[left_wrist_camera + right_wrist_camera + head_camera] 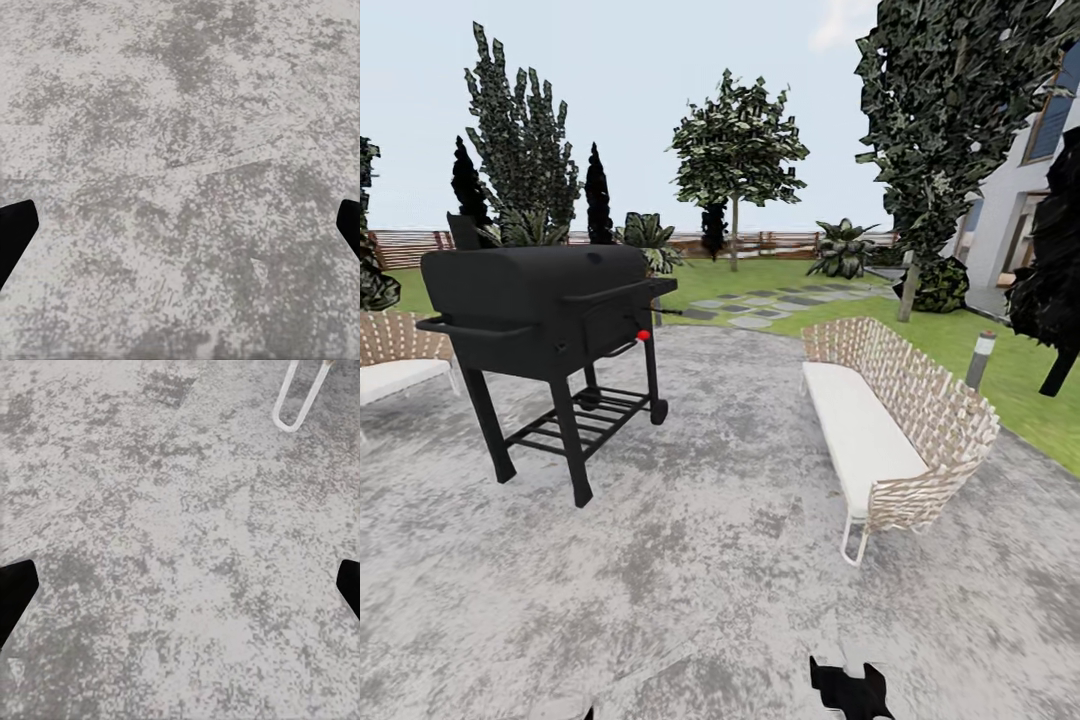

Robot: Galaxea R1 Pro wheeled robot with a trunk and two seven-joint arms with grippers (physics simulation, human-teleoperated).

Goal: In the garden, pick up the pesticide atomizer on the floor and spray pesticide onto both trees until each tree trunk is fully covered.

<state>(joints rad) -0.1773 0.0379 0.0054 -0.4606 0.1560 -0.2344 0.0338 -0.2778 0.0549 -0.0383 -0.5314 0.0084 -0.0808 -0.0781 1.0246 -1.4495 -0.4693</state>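
The pesticide atomizer is out of view. I stand on a mottled grey patio with the garden lawn beyond it. Leafy trees rise on the lawn: one far off at the centre and a large one at the right; their trunks look small from here. My right gripper shows as black fingers at the lower edge of the head view. Over bare patio floor, the right gripper is open with nothing between its fingers. The left gripper is also open and empty above the floor.
A black barbecue grill stands on the patio ahead left. A wicker bench with a white cushion is at the right, its white leg near my right gripper. Another bench is at the far left. Stepping stones, a bollard lamp, the house.
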